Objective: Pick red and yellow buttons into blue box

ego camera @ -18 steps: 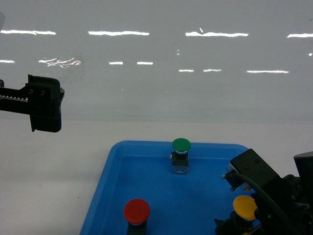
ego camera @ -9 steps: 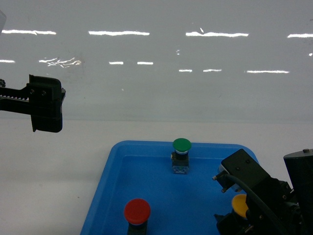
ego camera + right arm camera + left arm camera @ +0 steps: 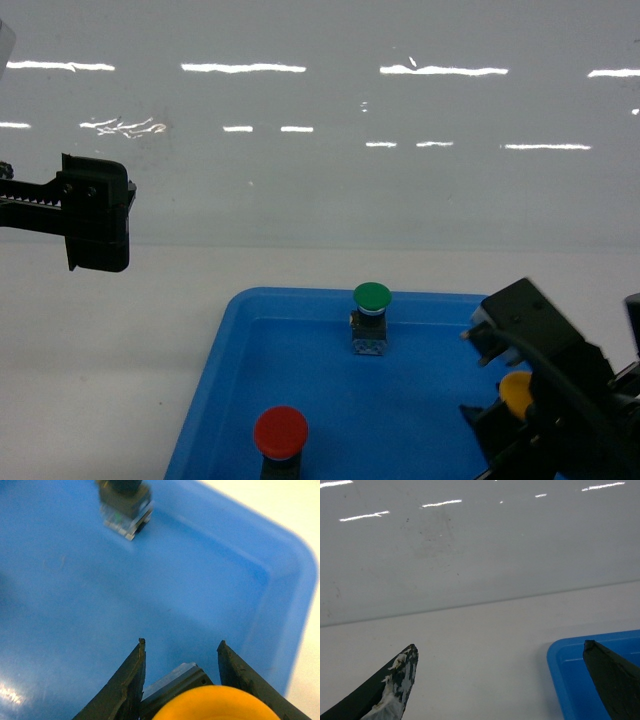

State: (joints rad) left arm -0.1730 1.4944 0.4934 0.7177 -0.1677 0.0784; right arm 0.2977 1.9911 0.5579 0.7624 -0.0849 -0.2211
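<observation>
The yellow button point(image 3: 516, 391) sits between the fingers of my right gripper point(image 3: 181, 642), which is shut on its black body; its orange-yellow cap point(image 3: 216, 705) fills the bottom of the right wrist view, above the tray floor. The red button point(image 3: 280, 433) stands upright at the front left of the shallow blue tray point(image 3: 228, 345). My left gripper point(image 3: 500, 645) hangs open and empty over the white table, left of the tray's corner. The blue box is out of view.
A green-capped button point(image 3: 371, 297) stands at the back middle of the tray, and its body point(image 3: 125, 507) shows ahead of the right gripper. The tray's rim point(image 3: 295, 595) runs close on the right. A glossy white wall rises behind the table.
My right gripper dipped left, then moved right and up, and the yellow button travelled with it. The left gripper, red button and green button stayed put.
</observation>
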